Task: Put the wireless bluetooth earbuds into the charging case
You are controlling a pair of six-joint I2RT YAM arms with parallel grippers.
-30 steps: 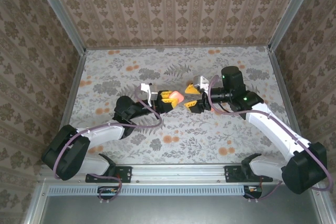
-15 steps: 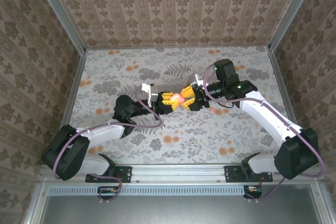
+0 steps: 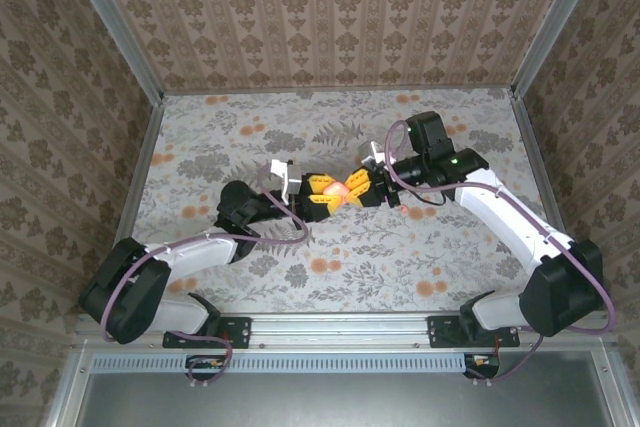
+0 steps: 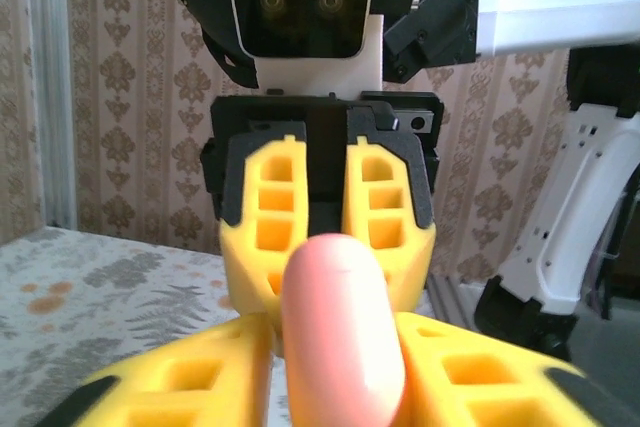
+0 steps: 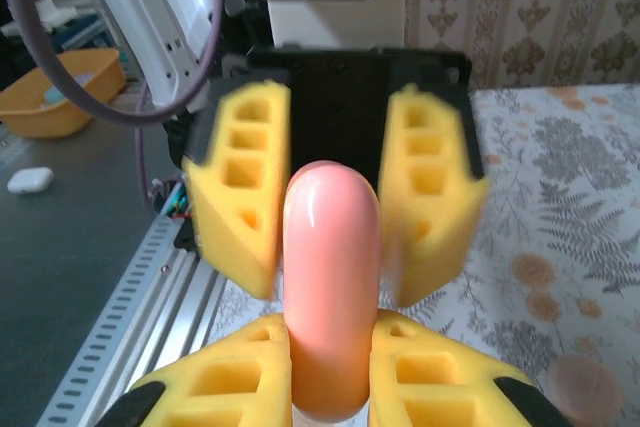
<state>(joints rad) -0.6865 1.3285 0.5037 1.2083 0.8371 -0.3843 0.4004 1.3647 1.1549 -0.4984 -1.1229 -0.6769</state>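
A glossy pink charging case [image 3: 336, 188], seen edge-on as a rounded oblong, hangs above mid-table between both grippers. My right gripper [image 3: 350, 190] is shut on it; in the right wrist view its yellow pads press both sides of the case [image 5: 332, 297]. My left gripper [image 3: 326, 193] faces it from the left. Its fingers [image 5: 240, 187] stand apart from the case with a gap on each side, so it is open. In the left wrist view the case [image 4: 340, 327] rises between my own pads, with the right gripper's fingers [image 4: 275, 207] behind it. The earbuds are hidden.
A round pinkish flower is printed on the floral table at the right. The metal rail [image 5: 130, 317] marks the near table edge, and beyond it sit an orange tray [image 5: 60, 87] and a small white object [image 5: 30, 179]. Wallpapered walls enclose the table.
My right gripper moved left up to the case and shut on it. My left gripper, which held the case before, has spread its fingers off it.
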